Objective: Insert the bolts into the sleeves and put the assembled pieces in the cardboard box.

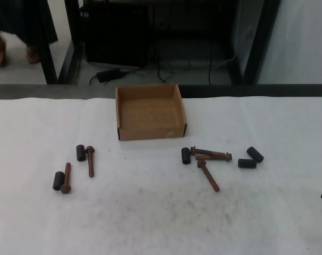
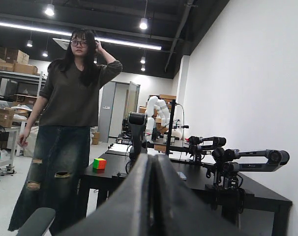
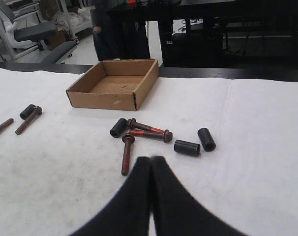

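Bolts (image 1: 209, 177) rusty-brown, flange-headed — sleeves (image 1: 247, 163) short, black.

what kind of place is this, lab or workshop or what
Probably a robotics lab: more robot arms stand on black tables, storage shelves hold cardboard boxes, and the cloth-covered bench carries bolts and sleeves.

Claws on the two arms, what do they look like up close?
The right claw has two smooth, matte black fingers tapering to rounded tips. The left claw looks the same, dark and smooth. Both surfaces are plain and unmarked.
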### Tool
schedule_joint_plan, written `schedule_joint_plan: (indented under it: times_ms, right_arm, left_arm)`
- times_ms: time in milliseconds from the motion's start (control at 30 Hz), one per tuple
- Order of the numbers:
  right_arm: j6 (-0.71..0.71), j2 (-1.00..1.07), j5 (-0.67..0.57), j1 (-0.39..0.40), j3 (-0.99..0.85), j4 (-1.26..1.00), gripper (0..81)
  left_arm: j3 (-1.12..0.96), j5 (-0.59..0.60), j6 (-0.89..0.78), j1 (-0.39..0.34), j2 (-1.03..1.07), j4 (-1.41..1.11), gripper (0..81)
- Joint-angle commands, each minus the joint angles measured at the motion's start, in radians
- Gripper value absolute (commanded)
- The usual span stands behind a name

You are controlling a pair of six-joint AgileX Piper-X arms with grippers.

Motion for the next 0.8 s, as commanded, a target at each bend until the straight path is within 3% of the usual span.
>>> schedule_joint_plan:
  times_ms: [0, 133, 767]
  right_arm:
    - [0.012, -0.011, -0.008, -0.005, -0.01, -0.004, 0.2]
    - [0.091, -0.011, -0.008, -0.005, -0.01, -0.004, 0.2]
    - [0.093, -0.011, 0.008, -0.005, -0.01, -0.004, 0.2]
  left_arm:
    - [-0.009, 0.016, 0.007, 0.001, -0.004, -0.008, 0.9]
    - [-0.009, 0.016, 0.007, 0.001, -0.004, -0.008, 0.9]
    - [-0.009, 0.016, 0.007, 0.001, -0.004, -0.008, 0.9]
